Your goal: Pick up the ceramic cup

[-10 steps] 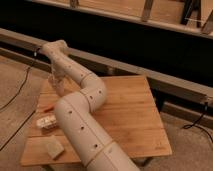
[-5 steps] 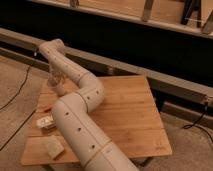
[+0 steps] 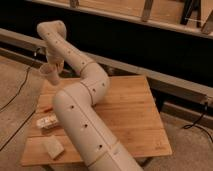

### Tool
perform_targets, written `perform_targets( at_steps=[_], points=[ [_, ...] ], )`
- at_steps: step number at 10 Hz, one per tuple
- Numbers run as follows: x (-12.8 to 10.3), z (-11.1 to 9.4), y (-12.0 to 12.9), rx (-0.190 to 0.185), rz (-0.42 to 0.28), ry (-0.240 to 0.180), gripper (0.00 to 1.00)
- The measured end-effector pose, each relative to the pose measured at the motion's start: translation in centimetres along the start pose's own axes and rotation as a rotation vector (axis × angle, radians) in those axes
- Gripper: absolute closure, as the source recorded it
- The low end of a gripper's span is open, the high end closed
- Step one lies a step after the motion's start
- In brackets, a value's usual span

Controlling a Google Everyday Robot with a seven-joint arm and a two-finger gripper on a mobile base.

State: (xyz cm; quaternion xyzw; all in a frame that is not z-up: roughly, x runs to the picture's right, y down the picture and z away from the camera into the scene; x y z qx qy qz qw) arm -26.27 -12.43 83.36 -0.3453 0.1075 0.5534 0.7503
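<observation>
1. A pale beige robot arm point(image 3: 82, 107) fills the lower middle of the view, rising from the bottom edge over a wooden table point(image 3: 130, 112).
2. The arm bends at a rounded elbow above the table's middle, then runs up and to the left to a second bend near the top left, where it turns downward.
3. The gripper point(image 3: 53, 64) hangs at the end of that downward section, at the table's far left corner.
4. The ceramic cup point(image 3: 48, 73), small and pale, narrowing toward its base, sits at the gripper, tilted and raised off the tabletop; the gripper appears closed around it.
5. A small packet point(image 3: 47, 121) and a pale sponge-like block point(image 3: 52, 147) lie on the table's near left side.
</observation>
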Motion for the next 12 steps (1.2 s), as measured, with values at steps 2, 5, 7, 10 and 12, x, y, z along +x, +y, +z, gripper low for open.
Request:
perform_targets(
  at_steps=[2,5,7,10,12],
  points=[
    [1.3,-3.5,-1.5,0.002,0.001,0.000,1.00],
    [6.9,-6.6,-2.9,0.041,-0.027,0.102,1.00],
    [11.0,-7.0,-1.9,0.067,-0.061,0.177,1.00],
    [14.6,-7.2,0.0,0.079,-0.126,0.161,1.00],
    [15.6,-7.0,1.9,0.053,-0.185,0.045,1.00]
  ],
)
